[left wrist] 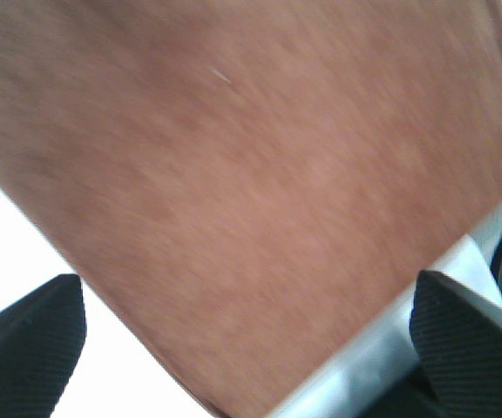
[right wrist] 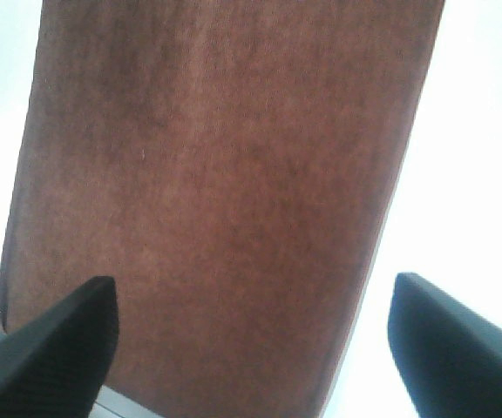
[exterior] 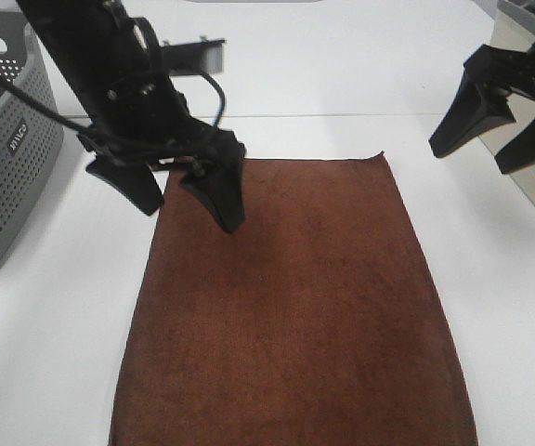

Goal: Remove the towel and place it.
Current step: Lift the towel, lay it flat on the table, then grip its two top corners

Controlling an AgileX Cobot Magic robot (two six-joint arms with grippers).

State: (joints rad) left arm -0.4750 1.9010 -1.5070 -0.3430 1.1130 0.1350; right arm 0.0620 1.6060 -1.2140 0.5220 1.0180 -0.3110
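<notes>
You see one towel (exterior: 295, 307) flat on the surface (exterior: 63, 325), its near edge cut off. One grey basket (exterior: 7, 167), partly cropped. The left end effector (exterior: 189, 216) and right end effector (exterior: 474, 158) are both spread wide and empty.

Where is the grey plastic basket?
In the high view, the grey perforated plastic basket stands at the far left, left of the flat brown plush towel.

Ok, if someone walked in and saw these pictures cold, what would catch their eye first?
A big brown towel lies spread flat down the middle of the white table. The open left gripper hangs over its far left corner, while the open right gripper hangs off to the right of the far right corner. A grey perforated basket stands at the table's left edge.
</notes>
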